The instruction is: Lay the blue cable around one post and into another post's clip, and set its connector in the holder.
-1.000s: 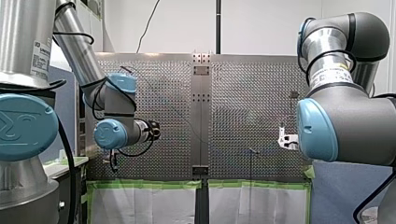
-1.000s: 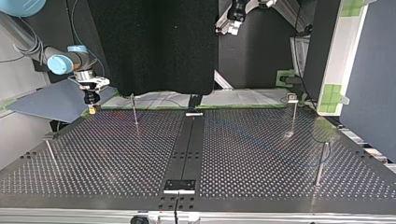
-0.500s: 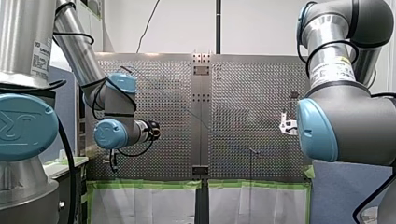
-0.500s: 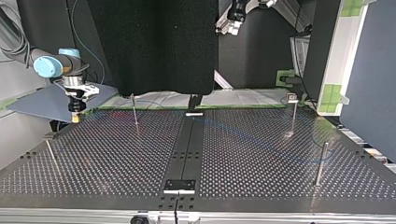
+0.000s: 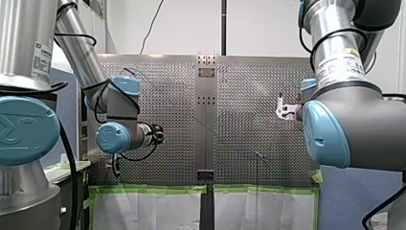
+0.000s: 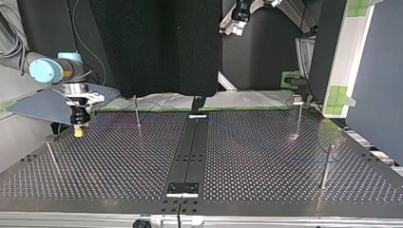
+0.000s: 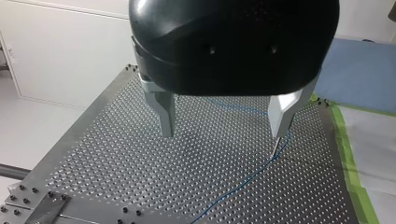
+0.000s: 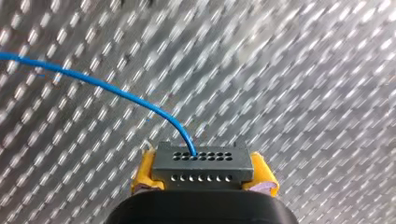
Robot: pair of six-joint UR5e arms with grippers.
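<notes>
Yellow pads [image 8: 141, 180] of the right gripper [image 8: 203, 177] clamp the connector [image 8: 202, 163], blue cable [image 8: 116, 92] trailing across the table [image 8: 303, 70]; carrying step judged underway, next setting it in the holder; left gripper [image 7: 223, 123] idle, fingers [image 7: 166, 112] spread.

Four posts [image 6: 327, 166] — one cable [image 8: 116, 93], one connector [image 8: 203, 165]

Ahead of my left gripper [image 7: 222, 134], the perforated table [image 7: 116, 158] ends at a white wall [image 7: 60, 56]. Off to one side of the gripper, a strip of green tape [image 7: 348, 154] borders a blue mat [image 7: 359, 70]. In the top view, a black cloth [image 6: 157, 47] hangs beside my right gripper [image 6: 78, 133].
</notes>
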